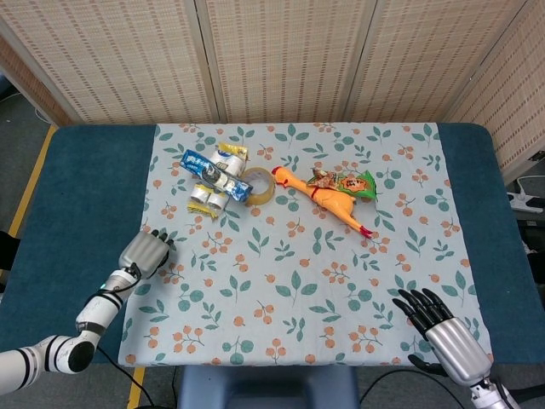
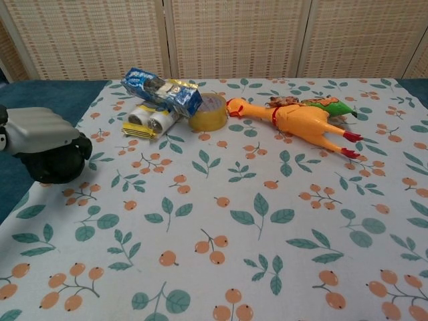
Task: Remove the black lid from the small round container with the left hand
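Note:
My left hand (image 1: 146, 253) is low over the left edge of the floral cloth, its dark fingers curled under the grey back. The chest view shows the left hand (image 2: 50, 150) closed round a dark round thing just above the cloth. I can't make out whether it is the black lid or the small round container. My right hand (image 1: 438, 328) hovers at the near right corner with its fingers spread and nothing in them; only the head view shows it.
At the back of the floral cloth (image 1: 298, 281) lie a blue packet (image 2: 160, 90), a white and yellow pack (image 2: 148, 120), a tape roll (image 2: 208, 112), a rubber chicken (image 2: 304, 124) and a green snack bag (image 2: 324, 103). Blue tabletop (image 1: 77, 196) borders the cloth.

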Controlling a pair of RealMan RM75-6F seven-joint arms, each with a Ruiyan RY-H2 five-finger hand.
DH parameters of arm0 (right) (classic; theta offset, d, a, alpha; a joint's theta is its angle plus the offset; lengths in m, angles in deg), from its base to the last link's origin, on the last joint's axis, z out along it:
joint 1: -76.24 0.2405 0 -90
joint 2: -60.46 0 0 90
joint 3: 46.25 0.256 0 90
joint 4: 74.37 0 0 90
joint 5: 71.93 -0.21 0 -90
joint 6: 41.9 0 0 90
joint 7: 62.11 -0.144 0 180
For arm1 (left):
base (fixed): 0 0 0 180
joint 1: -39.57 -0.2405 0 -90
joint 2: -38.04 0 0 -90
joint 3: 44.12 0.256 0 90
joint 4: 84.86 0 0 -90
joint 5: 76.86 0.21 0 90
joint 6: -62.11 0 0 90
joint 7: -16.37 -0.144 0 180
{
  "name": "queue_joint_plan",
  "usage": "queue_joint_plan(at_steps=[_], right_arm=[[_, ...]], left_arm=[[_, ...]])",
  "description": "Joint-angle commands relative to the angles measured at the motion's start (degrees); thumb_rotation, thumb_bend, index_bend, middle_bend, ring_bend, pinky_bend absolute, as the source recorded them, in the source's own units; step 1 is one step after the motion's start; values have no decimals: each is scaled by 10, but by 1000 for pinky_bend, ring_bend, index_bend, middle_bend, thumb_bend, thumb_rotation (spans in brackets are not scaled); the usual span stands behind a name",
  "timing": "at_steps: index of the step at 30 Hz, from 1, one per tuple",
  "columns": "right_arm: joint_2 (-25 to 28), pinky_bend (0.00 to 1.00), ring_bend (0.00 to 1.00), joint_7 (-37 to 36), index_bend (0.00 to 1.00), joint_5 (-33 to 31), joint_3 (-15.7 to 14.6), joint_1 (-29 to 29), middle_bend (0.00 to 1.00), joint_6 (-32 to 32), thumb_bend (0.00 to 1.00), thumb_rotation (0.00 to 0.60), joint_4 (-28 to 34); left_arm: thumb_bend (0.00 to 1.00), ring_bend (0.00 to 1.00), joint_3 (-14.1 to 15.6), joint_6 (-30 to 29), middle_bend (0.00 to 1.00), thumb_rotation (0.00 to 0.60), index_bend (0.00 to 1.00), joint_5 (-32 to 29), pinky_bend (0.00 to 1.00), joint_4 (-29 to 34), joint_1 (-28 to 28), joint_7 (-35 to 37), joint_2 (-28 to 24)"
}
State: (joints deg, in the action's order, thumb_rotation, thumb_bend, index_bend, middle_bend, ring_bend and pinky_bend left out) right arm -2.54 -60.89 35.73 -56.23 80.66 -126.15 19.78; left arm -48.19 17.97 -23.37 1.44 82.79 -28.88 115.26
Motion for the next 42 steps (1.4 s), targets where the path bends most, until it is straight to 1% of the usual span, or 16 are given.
queue_joint_plan(at_steps=[1,5,7,10,11,13,14,15,17,18,19,21,24,27,35,42], right_arm=[[-1,0,0,1,0,-1,0,1,0,3,67,600,0],[0,0,0,1,0,-2,1,0,0,0,67,600,1],[0,0,0,2,0,-2,1,0,0,0,67,600,1],[-1,0,0,3,0,-2,0,0,0,1,67,600,1],[-1,0,0,3,0,-2,0,0,0,2,67,600,1],[-1,0,0,4,0,-2,0,0,0,2,67,600,2],[-1,0,0,4,0,-2,0,0,0,3,74,600,2],[-1,0,0,4,0,-3,0,0,0,3,87,600,2],[-1,0,0,3,0,-3,0,1,0,3,121,600,2],[0,0,0,2,0,-3,0,1,0,2,126,600,2],[0,0,0,1,0,-3,0,0,0,1,128,600,2],[0,0,0,0,0,-3,0,0,0,0,128,600,2],[0,0,0,-1,0,-2,0,1,0,0,128,600,2],[1,0,0,-2,0,0,-1,1,0,-1,128,600,1],[2,0,0,-5,0,2,-2,-1,0,-5,128,600,1],[3,0,0,-5,0,2,-2,-1,0,-7,128,600,1]], left_arm=[[753,809,-12,59,857,600,733,-34,1000,39,17,100,-26],[752,808,-25,136,857,600,732,-67,1000,40,23,198,-43],[752,807,-26,168,855,600,732,-67,1000,28,26,235,-45],[734,766,-20,164,804,600,682,-33,1000,2,20,258,-29],[717,725,-15,151,733,600,600,-15,1000,-8,16,255,-21],[664,613,6,113,532,600,363,31,994,-34,10,231,-1],[610,491,13,99,339,600,166,43,960,-42,8,222,7],[556,357,17,83,163,600,40,50,894,-47,4,219,15],[497,179,16,66,25,600,0,59,765,-46,-1,228,22],[474,103,16,56,2,600,0,70,705,-45,-4,235,23],[450,39,17,49,0,600,0,80,637,-44,-5,236,23],[423,2,21,40,0,600,0,94,547,-41,-7,238,20],[384,0,27,35,0,600,0,103,375,-33,-7,237,13],[364,0,29,40,0,600,0,94,280,-21,-4,238,4],[344,0,30,57,0,600,0,72,182,11,3,260,-20],[339,0,35,57,0,600,0,71,133,10,7,266,-21]])
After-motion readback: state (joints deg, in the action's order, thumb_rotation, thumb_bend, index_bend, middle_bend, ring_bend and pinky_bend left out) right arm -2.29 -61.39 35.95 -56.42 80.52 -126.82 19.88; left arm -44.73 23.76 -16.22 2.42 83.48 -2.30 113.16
